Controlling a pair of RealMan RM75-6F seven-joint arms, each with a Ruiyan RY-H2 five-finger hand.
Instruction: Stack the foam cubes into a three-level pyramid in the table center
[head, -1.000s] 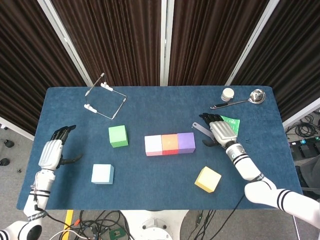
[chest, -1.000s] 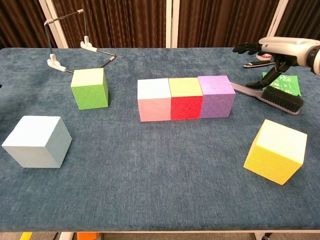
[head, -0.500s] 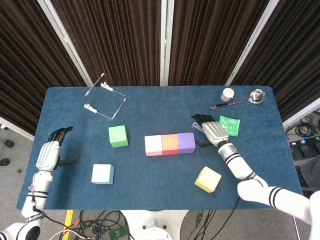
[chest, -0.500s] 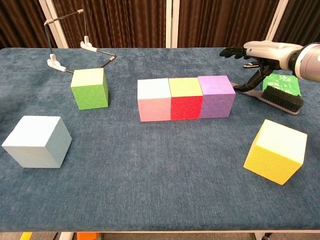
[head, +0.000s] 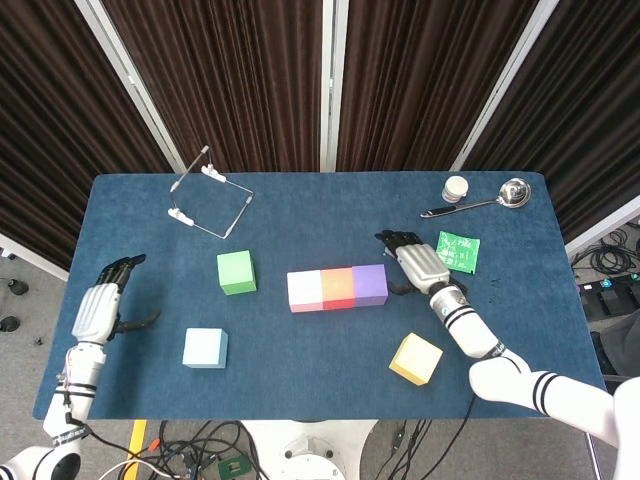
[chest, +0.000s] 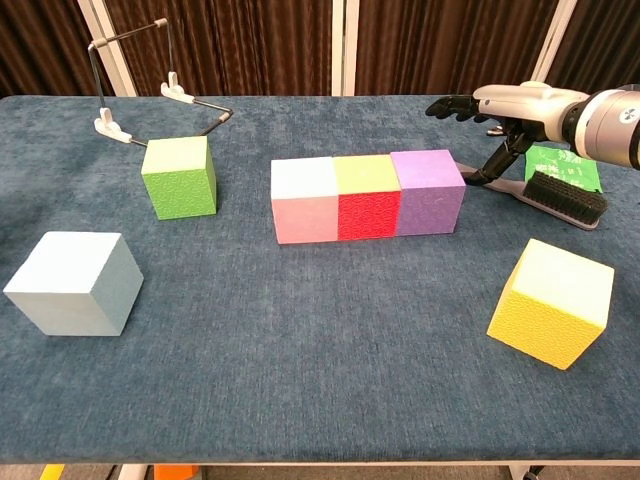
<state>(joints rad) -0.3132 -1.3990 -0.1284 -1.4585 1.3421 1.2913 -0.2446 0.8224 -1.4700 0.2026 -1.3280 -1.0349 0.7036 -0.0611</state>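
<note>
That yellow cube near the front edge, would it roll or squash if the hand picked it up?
The yellow cube has flat faces, so it probably stays put rather than rolling. Being foam, it is likely light and may give slightly under the fingers. Its textured sides should help grip.

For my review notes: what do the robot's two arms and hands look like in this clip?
Both hands, left hand and right hand, have a silver-grey shell over the back and black fingers. The right forearm is white with black bands near the wrist and elbow. The left forearm is white with similar black rings. Loose cables show on the left forearm.
</note>
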